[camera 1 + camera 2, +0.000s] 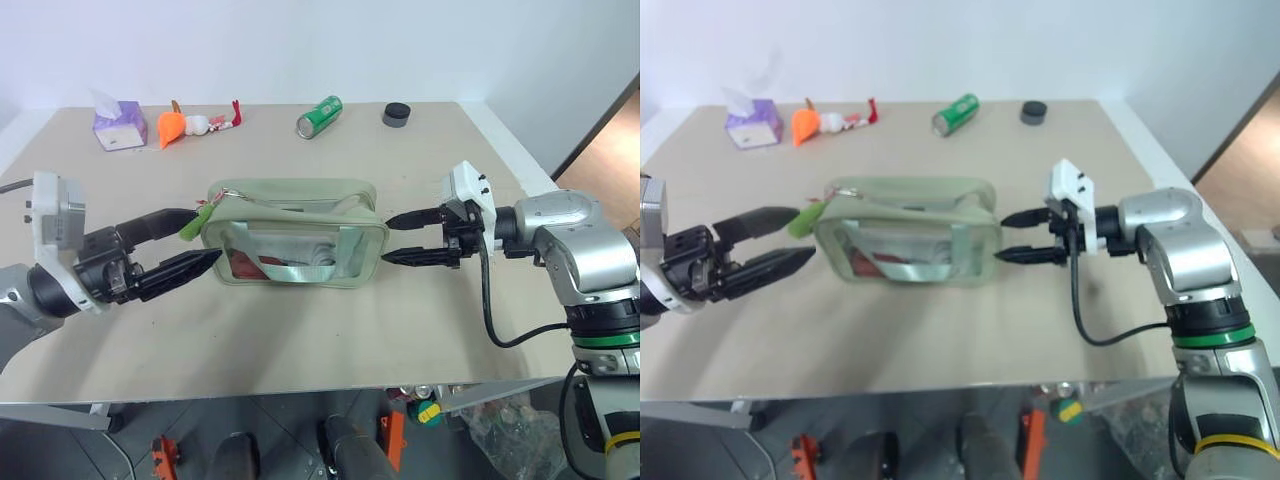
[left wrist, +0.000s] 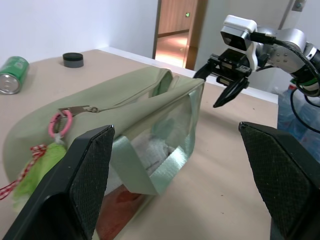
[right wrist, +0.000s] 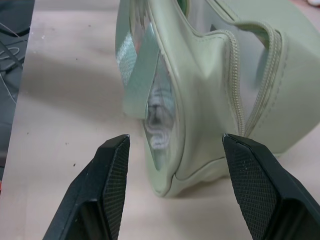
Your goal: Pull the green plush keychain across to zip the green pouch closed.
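While the spread right claw [image 1: 405, 238] flanks the green pouch [image 1: 290, 235] to steady it, the spread left claw [image 1: 200, 238] nears the green plush keychain [image 2: 37, 165].

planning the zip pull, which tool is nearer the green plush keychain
Left. The left tool sits right beside the green plush keychain at the green pouch; the right tool is off the opposite end.

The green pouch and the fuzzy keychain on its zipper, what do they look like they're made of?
The green pouch: seemingly matte faux leather or coated fabric, with stitched seams, a glossy clear plastic window showing the contents, and a woven webbing strap. The green plush keychain: fuzzy synthetic plush with loose fibres, hung by a pink ring from a metal-looking zipper pull.
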Controlling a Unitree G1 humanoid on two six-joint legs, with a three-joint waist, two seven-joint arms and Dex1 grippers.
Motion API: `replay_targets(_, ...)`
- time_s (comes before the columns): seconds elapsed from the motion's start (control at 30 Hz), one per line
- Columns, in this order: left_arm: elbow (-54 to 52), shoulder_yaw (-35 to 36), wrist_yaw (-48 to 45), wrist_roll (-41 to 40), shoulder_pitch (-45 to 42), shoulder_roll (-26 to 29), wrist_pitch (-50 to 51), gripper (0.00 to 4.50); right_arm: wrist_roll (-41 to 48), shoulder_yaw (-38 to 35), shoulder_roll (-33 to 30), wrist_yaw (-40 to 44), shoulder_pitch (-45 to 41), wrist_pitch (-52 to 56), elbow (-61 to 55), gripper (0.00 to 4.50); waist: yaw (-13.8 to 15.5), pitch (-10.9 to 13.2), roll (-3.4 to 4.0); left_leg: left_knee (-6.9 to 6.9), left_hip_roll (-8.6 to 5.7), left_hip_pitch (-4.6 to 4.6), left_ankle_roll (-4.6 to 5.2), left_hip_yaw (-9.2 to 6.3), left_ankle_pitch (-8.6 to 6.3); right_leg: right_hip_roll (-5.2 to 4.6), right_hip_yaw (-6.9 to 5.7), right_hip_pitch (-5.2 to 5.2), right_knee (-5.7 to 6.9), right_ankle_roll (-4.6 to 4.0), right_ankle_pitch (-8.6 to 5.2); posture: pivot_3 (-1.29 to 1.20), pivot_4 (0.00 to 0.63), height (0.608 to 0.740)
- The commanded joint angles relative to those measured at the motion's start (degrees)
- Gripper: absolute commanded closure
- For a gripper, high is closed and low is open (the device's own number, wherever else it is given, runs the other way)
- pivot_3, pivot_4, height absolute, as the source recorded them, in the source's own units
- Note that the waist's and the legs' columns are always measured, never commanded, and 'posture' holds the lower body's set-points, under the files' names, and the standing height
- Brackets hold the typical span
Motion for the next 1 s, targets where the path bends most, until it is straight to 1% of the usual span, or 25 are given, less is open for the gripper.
replay_targets(0.03, -2.42, 0.05, -0.06, -0.97, -0.98, 1.20, 0.18, 0.36, 0.15, 0.62, 1.00, 0.10, -1.85, -0.84, -0.72, 1.47, 0.00, 0.00, 0.00, 0.00, 0.00, 0.00, 0.00, -0.01, 0.00, 0.00, -0.01, 0.00, 0.00, 0.00, 0.00, 0.00, 0.150, 0.740)
replay_targets(0.17, -2.39, -0.19, 0.33, -0.85, -1.04, 0.75, 0.08, 0.36, 0.25, 1.31, 2.00, 0.34, -2.23, -1.07, -0.55, 1.47, 0.00, 0.00, 0.00, 0.00, 0.00, 0.01, 0.00, -0.02, 0.00, 0.00, -0.02, 0.00, 0.01, -0.01, 0.00, 0.00, 0.150, 0.740)
replay_targets(0.2, -2.41, -0.25, 0.41, -0.80, -1.04, 0.68, 0.05, 0.36, 0.23, 1.34, 2.10, 0.35, -2.24, -1.12, -0.52, 2.02, 0.00, 0.00, 0.00, 0.00, 0.00, 0.00, 0.00, -0.02, 0.00, 0.00, -0.02, 0.00, 0.01, -0.01, 0.00, 0.00, 0.150, 0.740)
replay_targets(0.37, -2.38, -0.21, 1.14, -0.65, -0.57, 0.18, -0.12, 0.36, 0.26, 1.42, 2.87, -0.26, -2.32, -0.58, 0.31, 3.62, 0.00, 0.00, 0.00, 0.00, 0.00, 0.00, 0.00, -0.02, 0.00, 0.01, -0.01, 0.00, 0.01, -0.01, 0.00, 0.00, 0.150, 0.740)
replay_targets(0.43, -2.16, 0.03, 1.46, -0.55, -0.26, -0.09, -0.22, 0.36, 0.35, 1.49, 2.82, 0.47, -2.10, -1.32, 0.02, 4.41, 0.00, 0.00, 0.00, 0.00, 0.01, 0.01, 0.00, -0.03, 0.00, 0.02, -0.02, 0.00, 0.01, -0.01, 0.00, 0.00, 0.150, 0.740)
replay_targets(0.47, -1.61, 0.44, 1.84, -0.50, -0.14, -0.51, -0.44, 0.36, 0.38, 1.50, 2.90, 0.56, -2.05, -1.44, -0.10, 4.49, 0.00, 0.00, 0.00, 0.00, 0.01, 0.01, 0.00, -0.03, 0.00, 0.01, -0.02, 0.00, 0.03, -0.01, 0.00, 0.00, 0.150, 0.740)
replay_targets(0.57, 2.47, 2.35, 4.74, -0.42, -1.05, -2.43, -1.31, 0.36, 0.40, 1.54, 3.23, 0.48, -1.91, -1.74, -0.22, 4.49, 0.00, 0.00, 0.00, 0.00, 0.01, 0.01, 0.00, -0.02, 0.00, 0.01, -0.01, 0.00, 0.03, -0.01, 0.00, 0.00, 0.150, 0.740)
replay_targets(0.67, 8.35, 2.19, 9.00, 2.70, -1.97, -2.64, -0.13, 0.36, 0.08, 1.75, 3.41, 0.29, -1.75, -2.15, -0.24, 4.49, -0.01, 0.00, 0.00, 0.02, 0.01, 0.03, 0.00, -0.04, 0.00, 0.03, -0.03, 0.00, 0.09, -0.02, 0.00, 0.00, 0.150, 0.740)
replay_targets(0.7, 10.30, 1.30, 9.84, 5.16, -1.84, -2.31, -0.09, 0.36, -0.01, 1.81, 3.49, 0.22, -1.75, -2.21, -0.22, 4.49, -0.01, 0.00, 0.00, 0.02, 0.01, 0.04, 0.00, -0.05, 0.00, 0.04, -0.03, 0.00, 0.10, -0.02, 0.00, 0.00, 0.150, 0.740)
replay_targets(0.77, 12.35, -0.17, 10.09, 9.40, -1.37, -2.06, -1.16, 0.36, -0.17, 1.88, 3.60, 0.14, -1.73, -2.30, -0.19, 4.49, -0.06, 0.00, 0.00, 0.02, 0.01, 0.06, 0.00, -0.05, 0.00, 0.05, -0.02, 0.00, 0.12, -0.03, 0.00, 0.00, 0.150, 0.740)
replay_targets(0.8, 12.99, -0.52, 10.06, 10.30, -1.10, -2.32, -1.09, 0.36, -0.42, 1.98, 3.63, -0.04, -1.71, -2.31, -0.17, 4.49, -0.06, 0.00, 0.00, 0.02, 0.01, 0.07, 0.00, -0.04, 0.00, 0.05, -0.01, 0.00, 0.12, -0.03, 0.00, 0.00, 0.150, 0.740)
replay_targets(1.0, 11.75, -1.24, 6.30, 11.19, 1.10, -4.19, -0.84, 0.36, -1.01, 2.09, 3.93, -0.71, -1.36, -2.13, -0.64, 4.49, -0.06, 0.00, -0.01, 0.00, 0.01, 0.04, 0.00, -0.01, 0.00, 0.02, 0.00, -0.01, 0.11, -0.03, -0.03, 0.00, 0.150, 0.740)
